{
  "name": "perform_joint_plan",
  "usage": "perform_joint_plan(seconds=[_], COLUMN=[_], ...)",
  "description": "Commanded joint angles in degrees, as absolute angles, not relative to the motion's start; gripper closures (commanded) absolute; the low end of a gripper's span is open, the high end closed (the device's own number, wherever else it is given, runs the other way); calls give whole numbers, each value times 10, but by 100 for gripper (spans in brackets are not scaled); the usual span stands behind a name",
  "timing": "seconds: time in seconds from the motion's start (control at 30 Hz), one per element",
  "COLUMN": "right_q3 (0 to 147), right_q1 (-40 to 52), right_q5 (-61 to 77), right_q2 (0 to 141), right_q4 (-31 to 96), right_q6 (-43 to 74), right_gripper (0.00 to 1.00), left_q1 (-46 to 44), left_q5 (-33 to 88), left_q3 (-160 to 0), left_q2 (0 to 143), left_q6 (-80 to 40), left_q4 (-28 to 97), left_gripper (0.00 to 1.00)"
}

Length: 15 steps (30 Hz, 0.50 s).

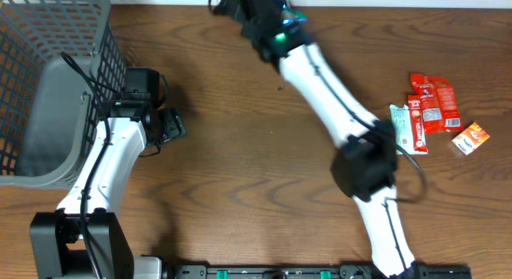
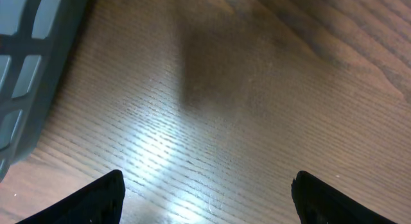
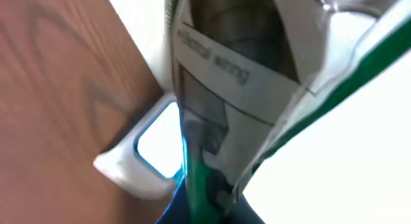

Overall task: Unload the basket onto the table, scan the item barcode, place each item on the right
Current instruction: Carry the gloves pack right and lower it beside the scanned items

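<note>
Packet [image 3: 244, 89] is pinched in the right end effector [image 1: 258, 9]; left end effector [image 2: 205, 195] hangs spread wide above the surface [image 2: 257, 89].

Brown wood-grain table [image 1: 240, 151]. There is bare wood between and ahead of the left fingers [image 2: 96, 198]. A grey mesh basket [image 1: 104, 39] sits close beside them, on the left in the wrist view. Far across from them lie red packets [image 1: 436, 103], a white-green packet [image 1: 402, 127] touching those, and a small orange box [image 1: 470, 138] just beside.
</note>
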<state>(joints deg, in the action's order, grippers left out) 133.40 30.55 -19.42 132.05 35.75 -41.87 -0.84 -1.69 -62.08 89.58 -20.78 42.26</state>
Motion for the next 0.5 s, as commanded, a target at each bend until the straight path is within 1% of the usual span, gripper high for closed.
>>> perform_joint_plan(seconds=[0.0, 0.07, 0.1, 0.17, 0.27, 0.37, 0.47], right_q3=[1343, 1343, 1343, 1343, 1340, 1296, 1231], right_q1=[283, 273, 261, 241, 183, 126, 81], right_q5=[-121, -91, -73, -60, 8, 40, 40], right_q2=[1213, 1184, 1161, 1141, 1133, 1135, 1135], right_q4=[454, 529, 603, 700, 876, 942, 930], right_q6=[-229, -184, -148, -111, -97, -97, -96], right_gripper=[99, 99, 99, 99, 99, 99, 99], left_q1=[-6, -6, -6, -6, -6, -6, -6], left_q5=[-20, -20, -20, -20, -20, -20, -20], left_q3=[-625, -625, -625, -625, -625, -625, -625], left_q2=[899, 899, 899, 899, 899, 899, 899], left_q6=[-207, -207, -207, -207, -207, -207, -207], left_q4=[426, 426, 426, 426, 426, 426, 426], left_gripper=[16, 16, 16, 16, 16, 16, 16])
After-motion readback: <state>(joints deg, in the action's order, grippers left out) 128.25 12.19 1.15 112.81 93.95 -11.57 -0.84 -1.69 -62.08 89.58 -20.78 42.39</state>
